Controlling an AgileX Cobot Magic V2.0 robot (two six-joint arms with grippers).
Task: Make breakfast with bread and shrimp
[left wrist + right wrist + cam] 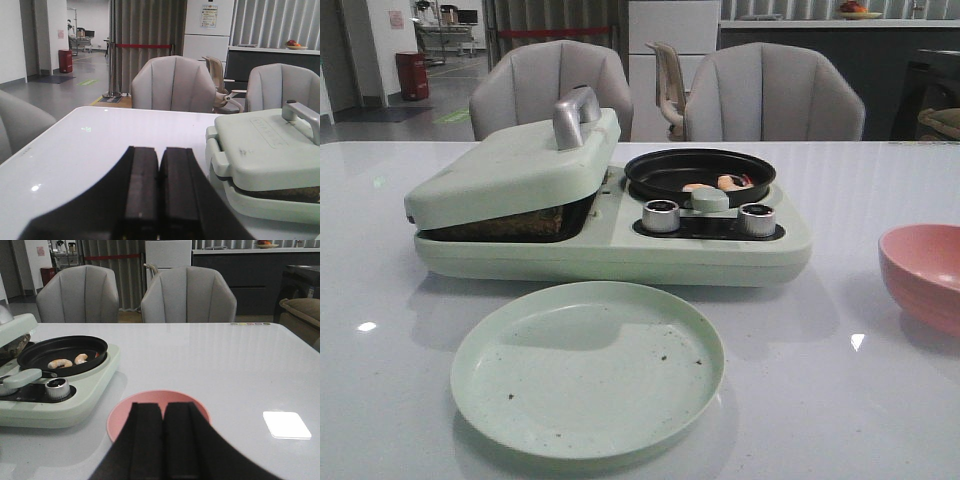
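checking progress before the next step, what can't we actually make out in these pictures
- Bread: front view shows only a brown edge under the tilted lid; slice count hidden.
- Shrimp: the pan rim hides part of them in front view; exact count unclear.
- Pink bowl: cut by the front view's edge; in right wrist view the right gripper covers it.
- Left gripper: shut, holding nothing visible.

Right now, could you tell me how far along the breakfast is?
Cooking looks underway: the bread sits under the press lid, and the shrimp lie in the black pan. Both grippers, left and right, are shut and empty. Left: serving onto the bare green plate.
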